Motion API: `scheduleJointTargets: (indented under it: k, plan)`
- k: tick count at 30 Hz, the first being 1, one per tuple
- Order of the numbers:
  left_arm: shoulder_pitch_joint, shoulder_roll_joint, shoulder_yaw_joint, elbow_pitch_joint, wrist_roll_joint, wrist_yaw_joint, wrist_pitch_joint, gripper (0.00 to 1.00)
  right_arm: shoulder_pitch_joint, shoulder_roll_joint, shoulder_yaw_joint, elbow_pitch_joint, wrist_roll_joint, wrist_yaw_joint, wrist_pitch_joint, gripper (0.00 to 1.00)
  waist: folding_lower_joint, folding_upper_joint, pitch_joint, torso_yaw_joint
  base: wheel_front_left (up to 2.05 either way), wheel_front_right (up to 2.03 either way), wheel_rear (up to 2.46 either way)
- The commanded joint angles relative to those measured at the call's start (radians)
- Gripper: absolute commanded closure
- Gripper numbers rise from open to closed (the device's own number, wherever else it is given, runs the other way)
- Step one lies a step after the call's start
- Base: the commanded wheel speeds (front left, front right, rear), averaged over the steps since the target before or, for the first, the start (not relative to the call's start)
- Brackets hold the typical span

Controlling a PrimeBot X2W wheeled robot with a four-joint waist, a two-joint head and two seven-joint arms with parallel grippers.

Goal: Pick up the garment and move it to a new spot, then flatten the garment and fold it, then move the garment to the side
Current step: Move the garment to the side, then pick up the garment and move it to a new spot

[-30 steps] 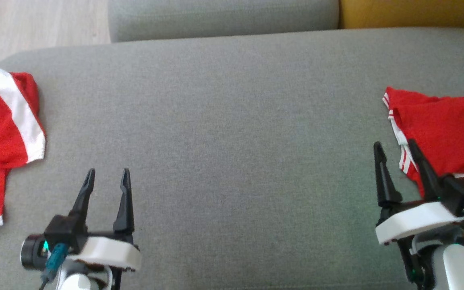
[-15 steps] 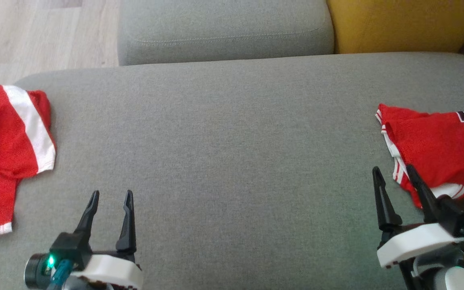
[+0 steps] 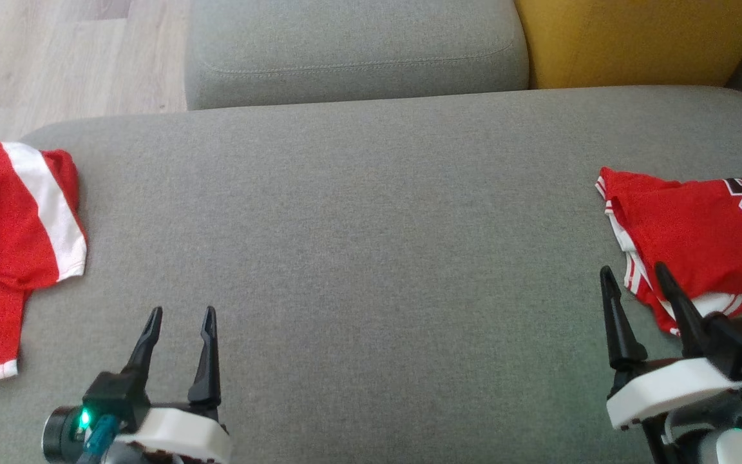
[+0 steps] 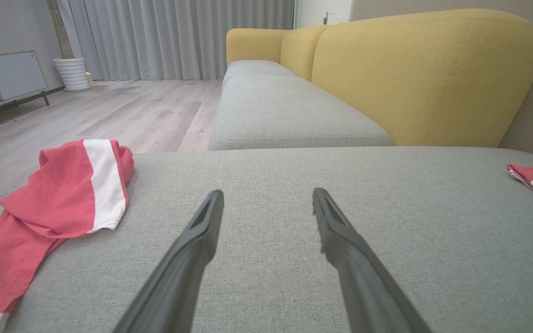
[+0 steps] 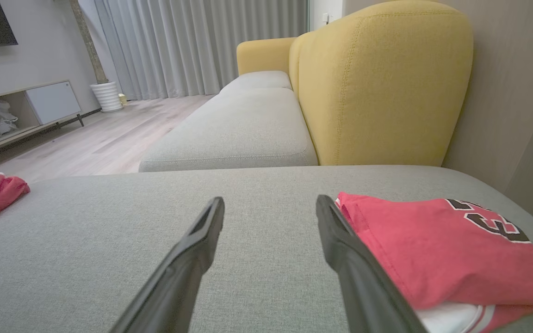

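You see two garments on the grey cushion (image 3: pixel 371 225): striped garment (image 3: pixel 17 219) at its left edge, numbered jersey (image 3: pixel 699 232) at its right. Left tool (image 3: pixel 181 312), right tool (image 3: pixel 632 269): both wide, empty.

Red white-striped garment (image 3: pixel 17 219) lying crumpled at the left edge of the grey seat (image 3: pixel 371 258), red jersey (image 3: pixel 693 232) lying folded at its right

Your head camera looks steeply down on the grey cushion (image 3: pixel 371 258). Both wrist cameras sit low and close over it, facing along it toward the yellow backrest (image 4: pixel 424 78) (the right one nearer the numbered jersey (image 5: pixel 433 249)). All three share that cushion.
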Motion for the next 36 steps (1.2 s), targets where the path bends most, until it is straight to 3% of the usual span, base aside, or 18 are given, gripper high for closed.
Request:
scheduleJointTargets:
  k: [1, 16, 29, 36]
  plan:
    - [-0.034, 0.016, 0.027, -0.033, -0.007, 0.007, -0.005, 0.00, -0.016, -0.004, 0.018, -0.041, 0.004, 0.007, 0.004, 0.00, 0.0001, 0.0000, 0.000, 0.000, 0.00, 0.00, 0.00]
    - [-0.056, 0.017, 0.030, -0.032, -0.019, 0.023, -0.008, 0.00, -0.006, -0.004, 0.012, -0.055, 0.014, 0.007, 0.008, 0.00, 0.0001, 0.0000, -0.002, 0.041, 0.00, 0.00, 0.00]
    - [-0.085, 0.016, 0.053, -0.035, -0.025, 0.036, -0.014, 0.00, 0.010, -0.004, 0.049, -0.118, 0.010, 0.007, 0.027, 0.00, 0.0001, 0.0000, -0.003, 0.269, 0.00, 0.00, 0.00]
    - [-0.073, 0.032, 0.078, -0.036, -0.025, 0.042, -0.015, 0.00, 0.003, -0.004, 0.076, -0.130, 0.007, 0.007, 0.035, 0.00, 0.0001, 0.0000, -0.003, 0.353, 0.00, 0.00, 0.00]
